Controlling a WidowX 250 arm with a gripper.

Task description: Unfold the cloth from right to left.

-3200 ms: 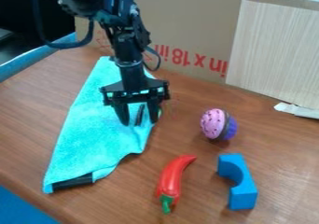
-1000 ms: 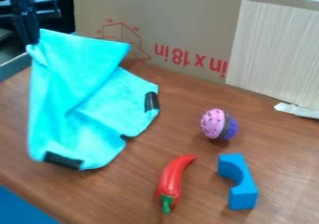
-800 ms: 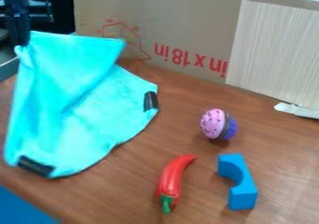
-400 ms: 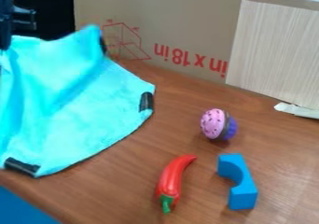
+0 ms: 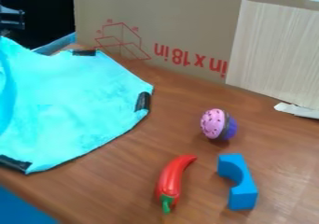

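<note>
At the upper left edge of the camera view, part of the black gripper shows just above the cloth; its lower end is cut off by the frame. The turquoise cloth lies widely spread over the left of the table, with its left part running out of view. Its far left portion is raised in a curved fold. Black patches mark its top, right and lower left corners. The right corner rests on the wood.
On the brown table, right of the cloth, are a red chili pepper, a pink and purple toy cupcake and a blue arch block. A cardboard panel stands along the back.
From over the cloth's middle, the gripper has moved to the upper left edge, pulling the cloth up and leftward. The narrow folded cloth has spread wide, and its raised top corner has dropped.
</note>
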